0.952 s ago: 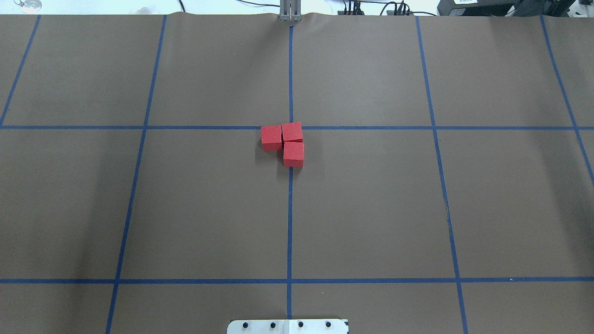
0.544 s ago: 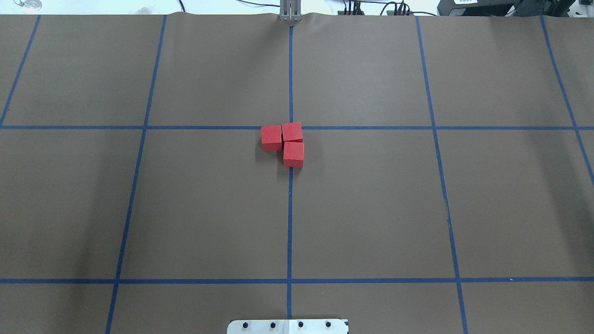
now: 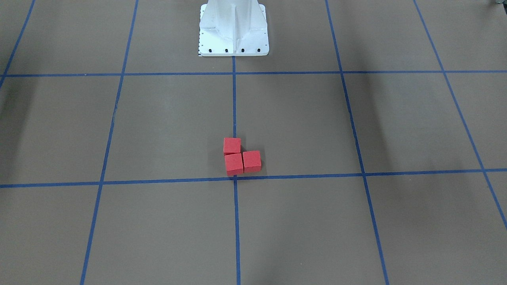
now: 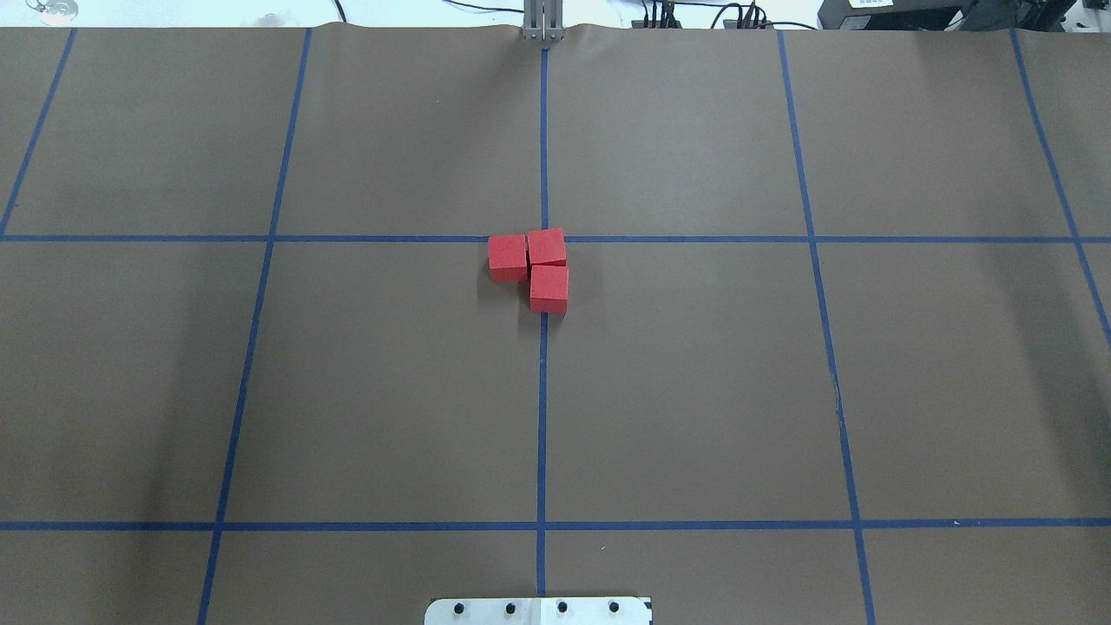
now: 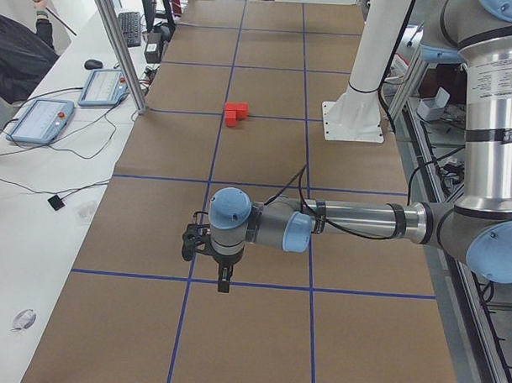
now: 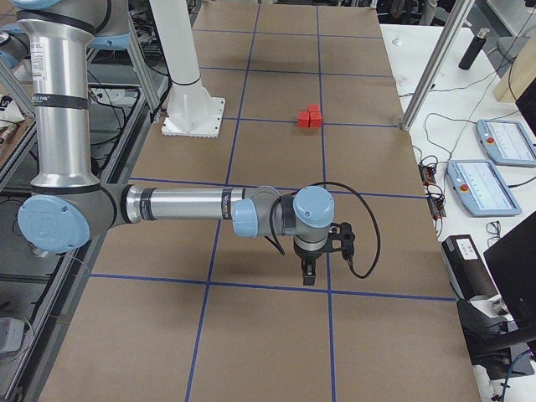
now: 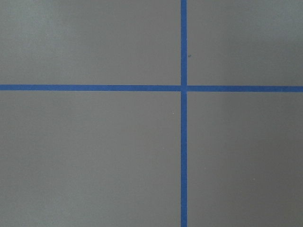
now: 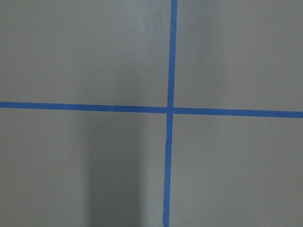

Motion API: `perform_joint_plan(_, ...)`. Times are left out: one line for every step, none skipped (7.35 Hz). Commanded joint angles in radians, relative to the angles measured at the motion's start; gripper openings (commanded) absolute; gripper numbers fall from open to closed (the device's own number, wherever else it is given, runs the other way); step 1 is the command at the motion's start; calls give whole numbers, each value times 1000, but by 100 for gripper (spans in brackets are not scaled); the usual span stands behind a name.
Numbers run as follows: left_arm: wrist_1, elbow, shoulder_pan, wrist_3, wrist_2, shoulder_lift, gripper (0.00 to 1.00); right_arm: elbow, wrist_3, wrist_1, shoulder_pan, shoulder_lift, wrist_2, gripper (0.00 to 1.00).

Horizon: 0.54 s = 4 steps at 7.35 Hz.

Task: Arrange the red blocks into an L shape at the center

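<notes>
**A:** Start on the robot's side of the center (image 3: 235, 177). What's there?

**B:** The white base mount (image 3: 233, 35), well back from the center on the same tape line. Closer in are the red blocks (image 4: 547, 252), three of them with faces touching in an L. The corner block sits just on the robot's side of the center, its edge at the crossing. One block lies beside it toward the robot's left, and one lies toward the base. I'd judge the shape finished.

**A:** And the arms?

**B:** The left gripper (image 5: 223, 284) and the right gripper (image 6: 308, 276) each hang over a crossing well away from the center, one out to each side. They are probably parked there to keep clear of the L. I cannot tell whether the fingers are wide or narrow. Only the side views show them, and the wrist cameras see just paper and tape.

**A:** Any writing?

**B:** There's a label on the left arm (image 5: 495, 78), too small to read. Beyond the center, past the table's far edge, lie two handheld control pendants (image 6: 490, 184) with unreadable screens.
</notes>
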<state>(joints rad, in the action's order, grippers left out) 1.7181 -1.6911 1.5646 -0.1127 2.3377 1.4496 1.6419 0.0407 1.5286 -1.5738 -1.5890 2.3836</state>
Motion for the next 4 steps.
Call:
perform_joint_plan(0, 1, 0, -1, 0, 0, 100, -4, 4, -2, 0, 1, 0, 99)
perform_joint_plan(-2, -1, 0, -1, -1, 5, 100, -4, 4, -2, 0, 1, 0, 99)
perform_joint_plan(-9, -7, 0, -1, -4, 20, 100, -4, 4, -4, 0, 3, 0, 99)
perform_joint_plan(-12, -16, -3, -1, -5, 20, 100, -2, 4, -4, 0, 3, 0, 99)
